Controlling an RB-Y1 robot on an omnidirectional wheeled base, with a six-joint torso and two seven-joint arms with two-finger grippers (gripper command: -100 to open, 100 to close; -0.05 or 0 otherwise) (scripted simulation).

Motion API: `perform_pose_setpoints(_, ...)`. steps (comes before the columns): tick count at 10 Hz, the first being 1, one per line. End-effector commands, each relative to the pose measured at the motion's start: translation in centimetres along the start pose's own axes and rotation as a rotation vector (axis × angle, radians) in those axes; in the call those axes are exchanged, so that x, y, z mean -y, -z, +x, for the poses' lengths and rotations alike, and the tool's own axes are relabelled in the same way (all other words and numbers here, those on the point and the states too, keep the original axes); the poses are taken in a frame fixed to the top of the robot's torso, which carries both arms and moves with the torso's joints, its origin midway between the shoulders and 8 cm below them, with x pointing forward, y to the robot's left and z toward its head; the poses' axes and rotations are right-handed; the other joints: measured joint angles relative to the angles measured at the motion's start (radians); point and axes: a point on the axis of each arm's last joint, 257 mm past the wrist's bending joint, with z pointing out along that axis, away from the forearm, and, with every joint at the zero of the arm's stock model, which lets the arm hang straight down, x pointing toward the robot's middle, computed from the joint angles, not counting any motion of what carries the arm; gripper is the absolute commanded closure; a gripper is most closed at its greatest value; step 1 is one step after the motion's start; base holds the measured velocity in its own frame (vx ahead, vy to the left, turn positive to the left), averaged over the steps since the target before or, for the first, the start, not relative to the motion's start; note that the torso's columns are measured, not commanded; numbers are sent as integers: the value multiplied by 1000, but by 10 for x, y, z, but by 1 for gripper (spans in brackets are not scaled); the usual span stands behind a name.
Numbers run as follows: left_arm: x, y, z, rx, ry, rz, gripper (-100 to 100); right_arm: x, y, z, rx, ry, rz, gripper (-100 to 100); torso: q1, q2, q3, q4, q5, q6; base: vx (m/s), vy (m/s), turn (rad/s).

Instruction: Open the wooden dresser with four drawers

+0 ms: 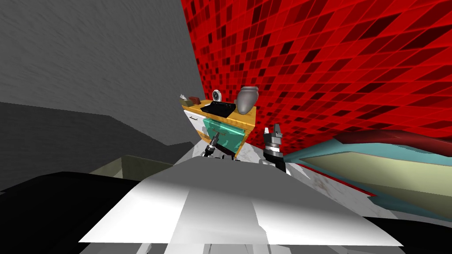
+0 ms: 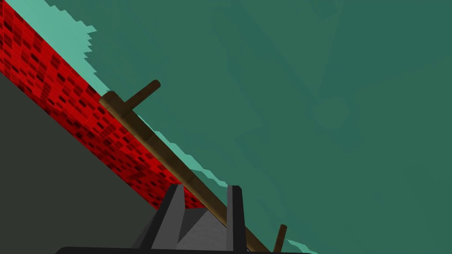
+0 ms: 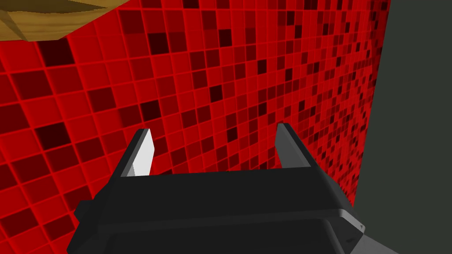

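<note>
Wooden dresser with the yellow-brown top sits at the far end of the scene, backed against the red tiled wall and just right of the corner where that meets the plain grey wall. On top there's a rounded grey vase at the right, a small round clock at the back and a flat black tray in the middle. The front shows a white drawer front on the left and a teal drawer front to its right. The left gripper is right up at that teal front. In the left wrist view the left gripper has its fingers pulled in narrow around the long brown bar handle, which runs between them and stands off the teal drawer front on short posts, but it isn't clamped on the bar yet. The right gripper hangs just right of the dresser, near the wall and above the white marbled floor. The right wrist view has the right gripper with fingers spread wide and nothing between them.
</note>
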Motion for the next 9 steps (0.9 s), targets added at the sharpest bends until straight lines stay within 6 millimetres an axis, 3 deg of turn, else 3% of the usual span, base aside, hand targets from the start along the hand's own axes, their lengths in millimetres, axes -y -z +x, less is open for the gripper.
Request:
perform_pose_setpoints(1,4,-10,-4,-3,0,9,100,0,0,0,0,0,0,0,0,-1,-1,1,-1,0,-180,63,11)
perform_pose_setpoints(2,-2,-4,0,-12,2,-8,100,0,0,0,0,0,0,0,0,-2,-2,3,-1,-1,-80,26,1)
perform_pose_setpoints(9,-17,-38,22,-80,68,68,100,0,0,0,0,0,0,0,-2,-8,-4,-4,0,2,-76,-15,163)
